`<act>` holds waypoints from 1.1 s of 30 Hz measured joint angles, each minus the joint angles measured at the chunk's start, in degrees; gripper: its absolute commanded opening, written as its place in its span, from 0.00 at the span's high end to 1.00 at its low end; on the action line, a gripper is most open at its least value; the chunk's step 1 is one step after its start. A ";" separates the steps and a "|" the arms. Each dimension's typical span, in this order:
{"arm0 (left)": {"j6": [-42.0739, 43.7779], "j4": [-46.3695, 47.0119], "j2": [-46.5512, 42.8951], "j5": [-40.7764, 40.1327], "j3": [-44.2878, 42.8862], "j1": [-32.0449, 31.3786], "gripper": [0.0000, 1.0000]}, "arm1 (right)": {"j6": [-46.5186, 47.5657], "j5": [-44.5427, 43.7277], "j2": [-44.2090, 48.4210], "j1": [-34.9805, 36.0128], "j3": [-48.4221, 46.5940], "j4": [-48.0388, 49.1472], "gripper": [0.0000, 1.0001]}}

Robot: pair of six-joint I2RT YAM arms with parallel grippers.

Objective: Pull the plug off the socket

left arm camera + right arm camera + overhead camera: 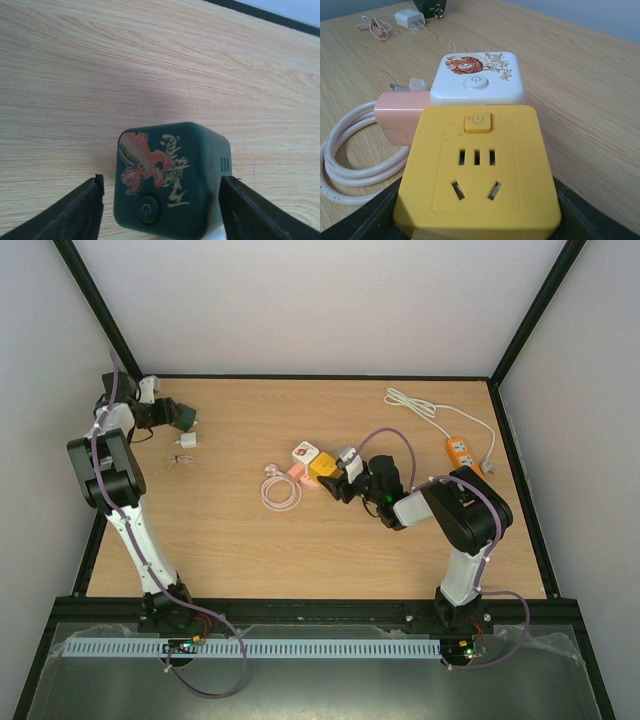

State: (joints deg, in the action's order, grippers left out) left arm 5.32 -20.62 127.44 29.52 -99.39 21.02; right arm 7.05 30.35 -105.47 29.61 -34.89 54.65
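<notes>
My right gripper (337,478) (477,222) is shut on a yellow cube socket (324,467) (477,170), one dark finger against each of its sides. Pressed against the yellow cube's far face is a white cube socket (304,454) (477,80) with a tiger print. Whether the two are plugged together is hidden. A pink plug (297,473) (397,120) lies at their left, its white cable (279,491) (355,165) coiled. Far left, my left gripper (181,418) (161,185) is open astride a dark green cube socket (186,416) (170,175), with a gap at the left finger (82,210).
A white charger (188,443) (410,20) with a thin cable (177,462) lies just in front of the green cube. An orange power strip (460,452) with a white cord (420,408) sits at the back right. Black frame rails (515,480) border the table.
</notes>
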 measured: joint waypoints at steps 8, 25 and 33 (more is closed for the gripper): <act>-1.27 -0.79 2.97 0.66 -2.93 1.68 0.46 | 0.00 0.00 -0.02 0.00 0.00 0.00 0.78; 4.94 -0.15 -15.41 -1.97 8.79 -5.16 0.26 | 0.00 0.00 -0.02 0.00 -0.09 -0.09 0.78; 11.47 0.70 -26.99 -0.42 23.34 -20.02 0.29 | 0.00 0.00 -0.02 0.00 -0.09 -0.09 0.77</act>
State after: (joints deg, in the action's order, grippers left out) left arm 16.80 -19.92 100.44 29.10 -76.05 0.99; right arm 7.05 30.35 -105.49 29.61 -34.98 54.57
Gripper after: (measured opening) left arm 0.730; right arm 0.603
